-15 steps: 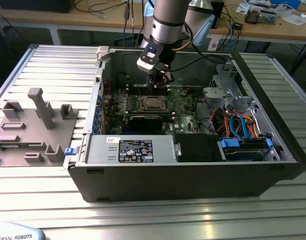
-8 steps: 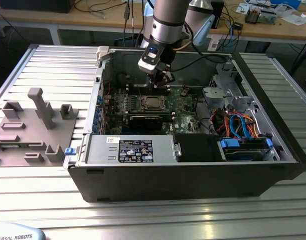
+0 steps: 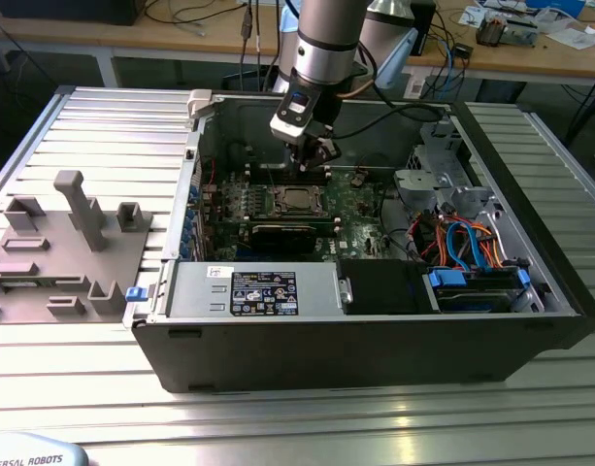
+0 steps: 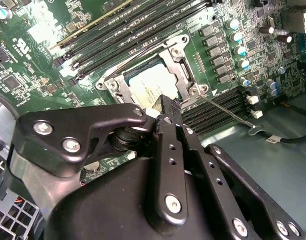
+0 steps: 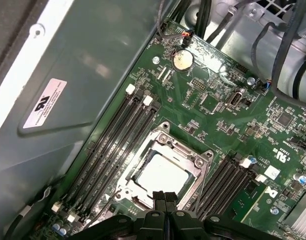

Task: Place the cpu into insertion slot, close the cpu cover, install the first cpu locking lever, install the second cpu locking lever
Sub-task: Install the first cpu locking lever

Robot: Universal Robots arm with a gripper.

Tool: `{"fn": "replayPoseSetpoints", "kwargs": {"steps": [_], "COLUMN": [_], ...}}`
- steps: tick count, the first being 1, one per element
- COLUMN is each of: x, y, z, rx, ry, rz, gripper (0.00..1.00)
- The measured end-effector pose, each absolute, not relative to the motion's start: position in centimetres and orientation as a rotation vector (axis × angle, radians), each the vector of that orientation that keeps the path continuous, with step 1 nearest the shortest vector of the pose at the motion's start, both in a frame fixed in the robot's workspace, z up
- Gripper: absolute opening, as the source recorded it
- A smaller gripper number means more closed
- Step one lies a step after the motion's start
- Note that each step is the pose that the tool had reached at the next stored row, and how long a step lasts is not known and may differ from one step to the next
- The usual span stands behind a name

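End effector [image 3: 314, 163] hangs inside the open computer case [image 3: 375, 330], low over the green motherboard [image 5: 222, 125]. In both wrist views its two black fingers [image 5: 159, 200] are pressed flat against each other with nothing visible between them, so it has hold of nothing.

Directly beneath those fingertips, near but apart from them, lies the cpu [image 5: 160, 175], its pale metal top facing up. It is seated flat in the insertion slot [image 5: 141, 161], whose dark rim shows as a narrow edge around the chip. The cpu cover [image 5: 180, 150] is folded down over it, the silver frame ringing the chip and leaving its top bare through the square opening.

In the second wrist view a thin wire locking lever [image 4: 225, 112] runs out from a corner of the frame, just beside the fingertips, and slants across the neighbouring memory slots [image 4: 217, 107]; whether it is latched cannot be told. More memory slots [image 5: 118, 145] run along the far side of the socket from that lever.

The case rests on a ribbed metal worktop [image 3: 83, 136].
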State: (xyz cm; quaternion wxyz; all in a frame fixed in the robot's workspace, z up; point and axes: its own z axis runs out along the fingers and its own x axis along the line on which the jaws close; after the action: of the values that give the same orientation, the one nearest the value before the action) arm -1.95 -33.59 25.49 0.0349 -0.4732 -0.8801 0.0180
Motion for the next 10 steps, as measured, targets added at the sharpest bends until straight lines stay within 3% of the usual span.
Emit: {"fn": "replayPoseSetpoints", "kwargs": {"steps": [10], "x": [-1.95], "y": [-33.59], "z": [25.5], "rx": [-1.395], "ry": [-2.737], "rz": [0.058], "gripper": [0.11]}}
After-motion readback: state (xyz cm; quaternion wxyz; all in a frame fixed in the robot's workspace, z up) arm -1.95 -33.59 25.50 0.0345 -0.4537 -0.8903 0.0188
